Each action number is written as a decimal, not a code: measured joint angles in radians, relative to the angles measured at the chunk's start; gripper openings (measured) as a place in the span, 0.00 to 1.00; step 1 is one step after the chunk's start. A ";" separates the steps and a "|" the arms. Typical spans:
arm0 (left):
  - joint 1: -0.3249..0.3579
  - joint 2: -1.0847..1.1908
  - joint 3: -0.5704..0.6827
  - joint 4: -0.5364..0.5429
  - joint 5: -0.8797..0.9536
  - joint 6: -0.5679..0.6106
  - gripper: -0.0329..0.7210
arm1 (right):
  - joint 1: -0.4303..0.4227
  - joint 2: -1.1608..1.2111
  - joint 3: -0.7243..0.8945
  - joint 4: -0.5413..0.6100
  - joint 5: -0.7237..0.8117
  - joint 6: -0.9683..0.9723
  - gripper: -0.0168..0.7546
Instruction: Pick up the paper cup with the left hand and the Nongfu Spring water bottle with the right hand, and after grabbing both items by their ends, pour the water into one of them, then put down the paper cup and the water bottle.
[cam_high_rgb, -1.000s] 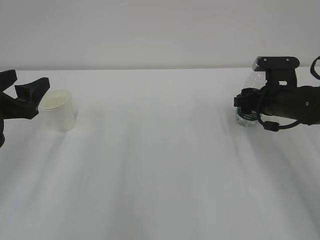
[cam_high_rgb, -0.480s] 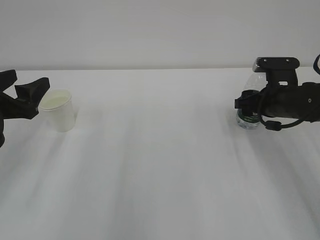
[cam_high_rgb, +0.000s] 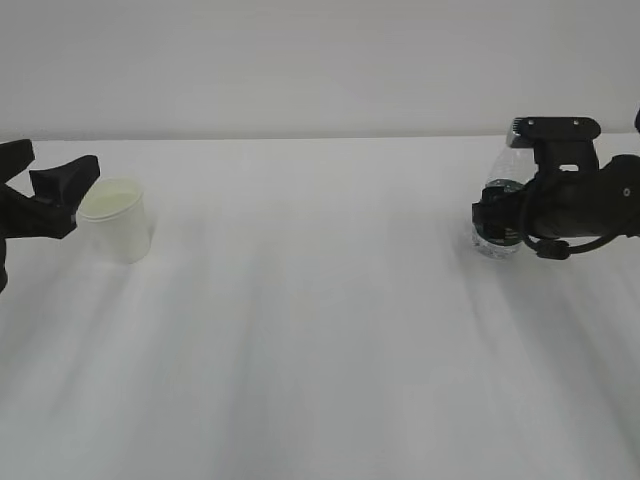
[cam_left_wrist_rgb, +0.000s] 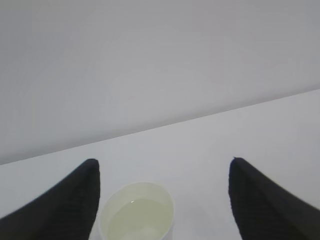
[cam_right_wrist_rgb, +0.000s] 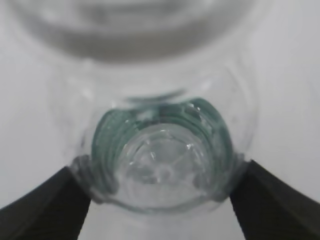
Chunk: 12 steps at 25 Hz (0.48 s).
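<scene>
My left gripper (cam_left_wrist_rgb: 162, 200) stands spread beside the paper cup (cam_high_rgb: 117, 220), which rests on the desk (cam_high_rgb: 320, 330). Far right of it, my right gripper (cam_right_wrist_rgb: 160, 195) flanks the standing Nongfu Spring water bottle (cam_high_rgb: 497, 215); whether it pinches, I cannot tell.

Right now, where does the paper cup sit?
In the exterior view the paper cup stands upright on the table's far left, just beside the left gripper, far across from the water bottle.

no readable text anywhere, dark green label of the Nongfu Spring water bottle (cam_high_rgb: 497, 228) too blurred to read, paper cup (cam_high_rgb: 117, 220) left of it plain white, unmarked
</scene>
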 joint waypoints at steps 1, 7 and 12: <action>0.000 -0.009 0.000 0.000 0.008 0.000 0.81 | 0.000 -0.010 0.000 0.000 0.012 0.000 0.85; 0.000 -0.072 0.000 0.000 0.095 0.000 0.81 | 0.000 -0.075 0.000 0.000 0.110 0.000 0.85; 0.000 -0.140 0.000 0.002 0.168 0.000 0.81 | 0.000 -0.117 0.000 0.000 0.205 0.000 0.85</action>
